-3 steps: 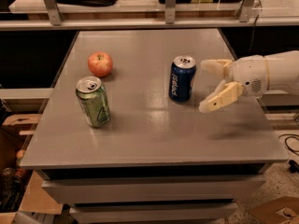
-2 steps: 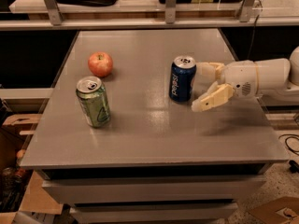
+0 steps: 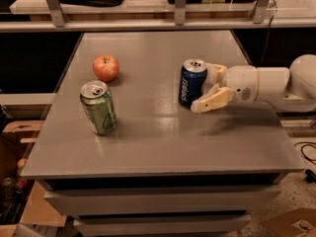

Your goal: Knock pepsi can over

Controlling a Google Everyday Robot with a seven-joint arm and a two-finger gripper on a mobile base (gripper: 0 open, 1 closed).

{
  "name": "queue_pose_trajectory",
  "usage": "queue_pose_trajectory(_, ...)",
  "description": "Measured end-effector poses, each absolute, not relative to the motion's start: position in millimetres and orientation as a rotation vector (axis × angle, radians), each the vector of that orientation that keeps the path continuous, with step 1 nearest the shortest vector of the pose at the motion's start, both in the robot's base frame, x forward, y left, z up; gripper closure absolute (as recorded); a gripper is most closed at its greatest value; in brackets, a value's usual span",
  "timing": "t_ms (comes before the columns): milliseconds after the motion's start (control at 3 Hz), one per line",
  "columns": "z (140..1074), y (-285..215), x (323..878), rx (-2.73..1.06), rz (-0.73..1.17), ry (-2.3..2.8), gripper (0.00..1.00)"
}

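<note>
Nearest the camera ran the front edge of the grey table (image 3: 148,157), a flat matte slab with a faint sheen, set over pale drawer fronts (image 3: 158,199). On its left part stood a green can (image 3: 98,107), an upright cylinder of printed aluminium with a silver top. Farther in and to the right stood the pepsi can (image 3: 190,85), dark blue metal with white lettering running up its side and a silver lid, upright just right of the table's middle. The gripper (image 3: 203,88) was at that can's right side, its two cream, blunt fingers (image 3: 213,99) spread wide. One lay toward the camera with its tip by the can's base, the other behind near the rim. Whether either touched the can could not be told. The smooth white tubular arm (image 3: 276,85) reached in level from the right edge, low over the tabletop. Beyond the green can sat a round red apple (image 3: 105,67), apart from both cans. At the back, metal uprights (image 3: 180,4) rose from a shelf.
</note>
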State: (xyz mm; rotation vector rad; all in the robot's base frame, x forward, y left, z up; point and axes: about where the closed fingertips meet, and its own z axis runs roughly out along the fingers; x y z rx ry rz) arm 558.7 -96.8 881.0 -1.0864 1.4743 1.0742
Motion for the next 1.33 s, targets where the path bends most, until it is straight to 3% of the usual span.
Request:
queue_pose_trajectory(333, 891, -91, 569, -1.079, 1.051, 1.419, 0.19)
queue_pose_trajectory(1333, 912, -90, 575, -1.174, 1.003, 1.352, 0.88)
